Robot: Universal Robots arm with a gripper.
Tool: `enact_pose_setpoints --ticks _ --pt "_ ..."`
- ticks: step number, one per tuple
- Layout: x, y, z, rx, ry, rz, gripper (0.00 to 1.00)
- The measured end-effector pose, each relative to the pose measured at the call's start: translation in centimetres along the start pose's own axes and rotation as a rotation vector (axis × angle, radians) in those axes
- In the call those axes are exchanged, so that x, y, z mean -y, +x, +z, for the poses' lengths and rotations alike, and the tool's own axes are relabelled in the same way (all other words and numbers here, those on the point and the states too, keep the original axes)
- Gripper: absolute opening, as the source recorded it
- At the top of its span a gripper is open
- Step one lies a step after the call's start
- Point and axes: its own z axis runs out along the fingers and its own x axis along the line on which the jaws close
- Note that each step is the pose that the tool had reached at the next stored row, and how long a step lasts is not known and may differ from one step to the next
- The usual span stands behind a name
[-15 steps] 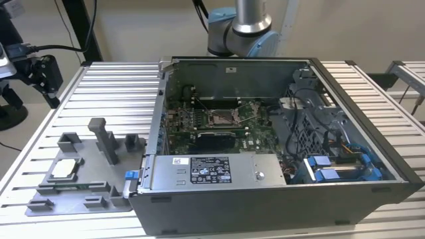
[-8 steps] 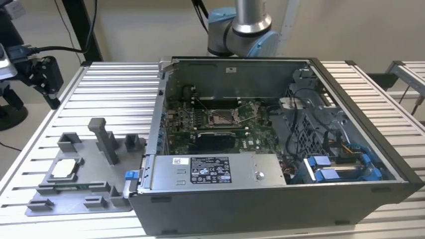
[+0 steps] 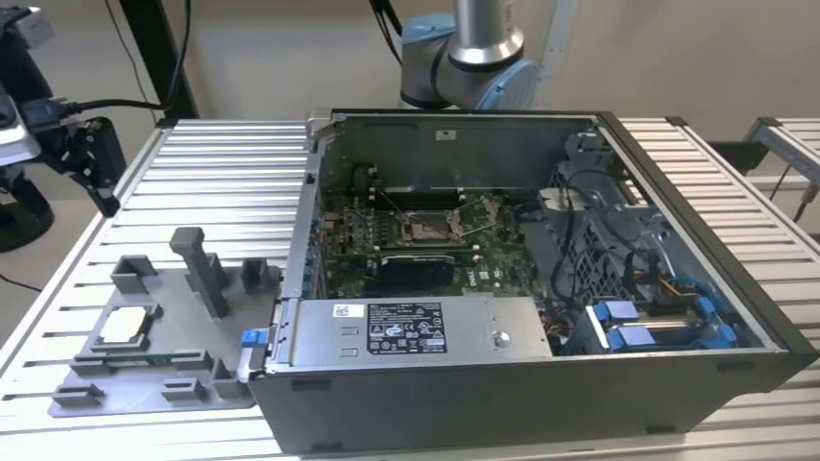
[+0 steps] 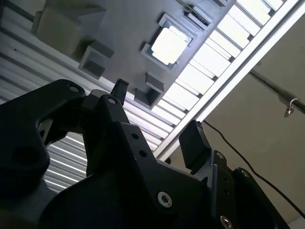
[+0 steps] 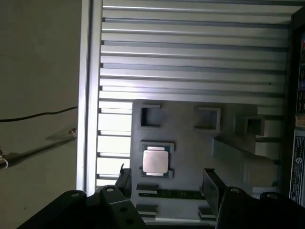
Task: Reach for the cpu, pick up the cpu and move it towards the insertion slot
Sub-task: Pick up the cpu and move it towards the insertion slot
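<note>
While the hand (image 5: 167, 181) hangs spread and empty, cpu (image 5: 156, 161) seated in grey fixture (image 5: 186, 143) (hand's base cut off).

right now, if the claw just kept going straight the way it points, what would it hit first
Most likely the cpu, in its pocket on the grey fixture plate. The open claw points at that plate with nothing in between, though the cpu sits slightly off its midline and depth is unclear.

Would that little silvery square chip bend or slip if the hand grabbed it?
Probably stiff: the cpu looks like a flat, metal-topped plate. Likely light, being so thin. Its smooth top may be slippery, and the grey fixture framing it leaves little edge to grip.
</note>
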Motion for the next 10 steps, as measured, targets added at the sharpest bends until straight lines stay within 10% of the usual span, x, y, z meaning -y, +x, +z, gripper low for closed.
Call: enact_pose_setpoints --ticks 10 --pt "0.03 0.0 0.86 -0.0001 0.0 0.0 1.0"
